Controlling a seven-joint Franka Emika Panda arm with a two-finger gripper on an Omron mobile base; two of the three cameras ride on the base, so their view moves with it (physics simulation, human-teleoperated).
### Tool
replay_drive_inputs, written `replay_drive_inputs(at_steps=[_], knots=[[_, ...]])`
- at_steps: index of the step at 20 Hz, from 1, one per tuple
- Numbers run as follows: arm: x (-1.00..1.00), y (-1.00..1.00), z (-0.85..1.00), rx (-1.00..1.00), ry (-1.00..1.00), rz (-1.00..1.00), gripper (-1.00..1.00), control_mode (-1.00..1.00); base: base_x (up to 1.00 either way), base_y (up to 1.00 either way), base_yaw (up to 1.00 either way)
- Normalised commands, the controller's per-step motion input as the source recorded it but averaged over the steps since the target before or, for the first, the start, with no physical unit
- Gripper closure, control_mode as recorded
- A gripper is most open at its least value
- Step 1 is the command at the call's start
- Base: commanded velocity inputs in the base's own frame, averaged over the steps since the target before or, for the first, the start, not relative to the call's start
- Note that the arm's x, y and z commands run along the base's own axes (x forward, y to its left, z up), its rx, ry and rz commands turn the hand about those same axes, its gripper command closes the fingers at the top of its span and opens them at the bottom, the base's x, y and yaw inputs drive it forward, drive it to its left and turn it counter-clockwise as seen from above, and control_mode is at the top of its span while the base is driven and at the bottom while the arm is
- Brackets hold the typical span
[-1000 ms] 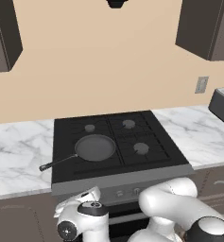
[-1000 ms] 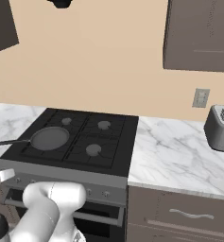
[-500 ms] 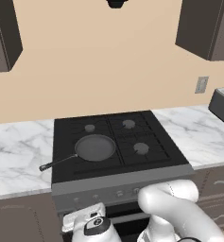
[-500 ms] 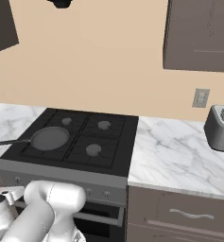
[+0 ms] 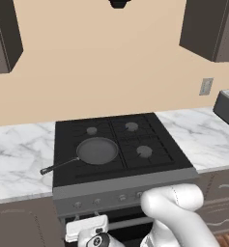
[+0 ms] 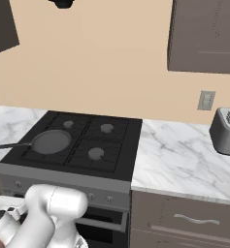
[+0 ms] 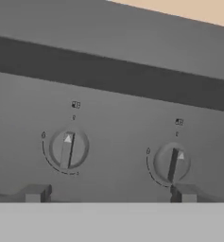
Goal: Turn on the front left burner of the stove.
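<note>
The end effector (image 7: 106, 193) hangs low before the stove (image 5: 135, 128), facing the grey front panel (image 7: 113, 137). Its two fingertips (image 7: 35, 193) stand wide apart with nothing between them, and two knobs sit just above them: the left knob (image 7: 68, 148) over the left tip and the right knob (image 7: 172, 162) over the right tip, both pointers standing roughly upright.

The main risk, as I judge it, is picking the wrong knob. The tiny burner icons above each knob are too small to read, so nothing here tells which knob feeds the front left burner (image 5: 97, 150). A second risk is closing off-centre: the gap spans the bare panel between the two knobs, so the fingers could pinch nothing or clip a knob's edge and slip when turning. A frying pan (image 5: 94, 151) rests on the front left burner, its handle reaching left of the stove's edge; a flame would heat it.

Counted: two knobs in the hand view, four burners on the stove with three showing round grey caps, one pan, one toaster (image 6: 225, 131) on the bench (image 6: 184, 162) right of the stove.
</note>
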Motion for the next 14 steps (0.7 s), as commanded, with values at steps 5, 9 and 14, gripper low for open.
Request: replay_drive_inputs(at_steps=[5, 9, 14], knots=[[0.03, 0.30, 0.00, 0.05, -0.24, 0.00, -1.00, -1.00, 0.00, 0.00, 0.00], [0.15, 0.39, 0.00, 0.00, -0.07, 0.00, -1.00, -1.00, 0.00, 0.00, 0.00], [0.05, 0.03, 0.00, 0.00, 0.00, 0.00, -1.00, -1.00, 0.00, 0.00, 0.00]])
